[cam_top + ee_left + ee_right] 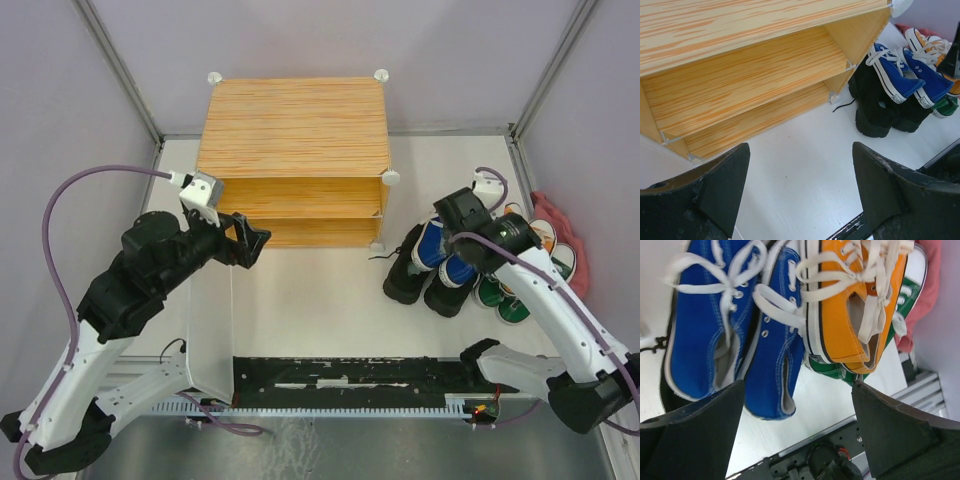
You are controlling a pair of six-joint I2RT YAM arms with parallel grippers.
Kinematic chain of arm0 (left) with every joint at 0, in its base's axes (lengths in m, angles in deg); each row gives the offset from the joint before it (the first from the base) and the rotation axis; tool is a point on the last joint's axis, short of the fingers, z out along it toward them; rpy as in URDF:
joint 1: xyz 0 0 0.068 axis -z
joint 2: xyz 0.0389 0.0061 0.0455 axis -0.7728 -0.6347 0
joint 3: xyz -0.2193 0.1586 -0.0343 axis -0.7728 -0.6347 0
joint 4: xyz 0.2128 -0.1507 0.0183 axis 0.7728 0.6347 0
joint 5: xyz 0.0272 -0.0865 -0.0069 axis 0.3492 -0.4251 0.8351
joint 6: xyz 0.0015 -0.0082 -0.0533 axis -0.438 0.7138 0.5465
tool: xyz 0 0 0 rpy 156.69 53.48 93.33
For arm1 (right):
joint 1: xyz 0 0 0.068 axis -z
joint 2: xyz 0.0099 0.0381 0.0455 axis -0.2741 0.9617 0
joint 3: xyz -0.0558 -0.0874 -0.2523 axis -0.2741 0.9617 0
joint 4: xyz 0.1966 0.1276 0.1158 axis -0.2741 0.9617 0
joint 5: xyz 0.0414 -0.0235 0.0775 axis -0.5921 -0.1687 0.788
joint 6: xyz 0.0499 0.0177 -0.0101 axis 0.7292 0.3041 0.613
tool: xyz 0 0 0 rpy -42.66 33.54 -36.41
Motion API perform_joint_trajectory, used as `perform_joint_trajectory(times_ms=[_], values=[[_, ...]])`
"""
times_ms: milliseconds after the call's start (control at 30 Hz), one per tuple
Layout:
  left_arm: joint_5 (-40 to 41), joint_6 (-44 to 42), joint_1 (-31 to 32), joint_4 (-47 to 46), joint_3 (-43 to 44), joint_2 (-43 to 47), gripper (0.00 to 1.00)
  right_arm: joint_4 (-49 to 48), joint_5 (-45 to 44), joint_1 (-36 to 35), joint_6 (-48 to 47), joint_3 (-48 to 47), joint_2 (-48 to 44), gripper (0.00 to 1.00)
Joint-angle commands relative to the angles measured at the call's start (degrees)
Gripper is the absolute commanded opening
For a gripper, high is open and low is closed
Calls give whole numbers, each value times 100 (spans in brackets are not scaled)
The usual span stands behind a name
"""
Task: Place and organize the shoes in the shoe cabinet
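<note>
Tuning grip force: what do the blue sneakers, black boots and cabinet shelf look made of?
The blue sneakers: woven fabric, likely canvas, matte, with visible stitching and a white, rubber-looking sole edge. The black boots: matte black with a chunky sole; leather or synthetic, cannot tell. The cabinet shelf: light wood-grain surface with very even streaks, possibly printed laminate rather than solid wood.

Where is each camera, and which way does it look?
Top external: above and behind the arms, looking down on the shoe cabinet and the shoes; the left arm and right arm show.
Left wrist: on the left arm, facing the cabinet's open shelves and the black boots; the left gripper shows, open.
Right wrist: on the right arm, looking down at blue sneakers and orange sneakers; the right gripper shows, open.
Shared: all three views show the blue sneakers.
</note>
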State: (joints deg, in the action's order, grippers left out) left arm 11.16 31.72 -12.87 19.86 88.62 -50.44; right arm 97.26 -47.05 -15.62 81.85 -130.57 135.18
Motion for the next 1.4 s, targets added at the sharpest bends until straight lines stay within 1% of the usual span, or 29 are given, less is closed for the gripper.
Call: perform_joint_trajectory(times_ms=[0, 100, 200, 400, 567, 633, 767, 833, 900, 1067, 1133, 1167, 1300, 1367], values=[[-242, -115, 14, -299, 33, -122, 89, -662, 775, 1189, -337, 231, -78, 94], [-291, -193, 17, -303, 137, -199, 89, -1014, 1446, 2029, -485, 268, -84, 90], [-387, -231, 19, -311, 161, -239, 89, -1245, 1821, 2641, -564, 368, -89, 88], [-486, -187, 14, -511, -120, -243, 89, -1657, 2688, 3919, -788, 910, -136, 84], [-668, -237, 14, -643, -269, -338, 89, -1853, 2825, 4649, -1077, 1180, -253, 82], [-669, -313, 14, -679, -286, -421, 89, -1952, 3013, 4927, -1153, 1272, -208, 81], [-781, -365, 19, -705, -279, -598, 89, -2221, 3483, 5325, -1171, 1597, 54, 80], [-849, -349, 17, -763, -334, -599, 89, -2425, 3705, 5408, -1099, 1844, 166, 76], [-871, -317, 15, -786, -398, -573, 89, -2674, 3838, 5438, -988, 2082, 218, 73], [-875, -271, 14, -789, -472, -513, 89, -2987, 4147, 5444, -907, 2522, 313, 71], [-873, -243, 14, -795, -504, -443, 89, -3057, 4184, 5444, -917, 2655, 260, 66], [-865, -234, 14, -791, -526, -424, 89, -3095, 4192, 5443, -921, 2726, 207, 62], [-825, -213, 14, -710, -467, -481, 89, -3224, 4114, 5450, -995, 2928, -117, 43], [-785, -220, 13, -645, -422, -548, 89, -3239, 4053, 5447, -1021, 2989, -294, 30]])
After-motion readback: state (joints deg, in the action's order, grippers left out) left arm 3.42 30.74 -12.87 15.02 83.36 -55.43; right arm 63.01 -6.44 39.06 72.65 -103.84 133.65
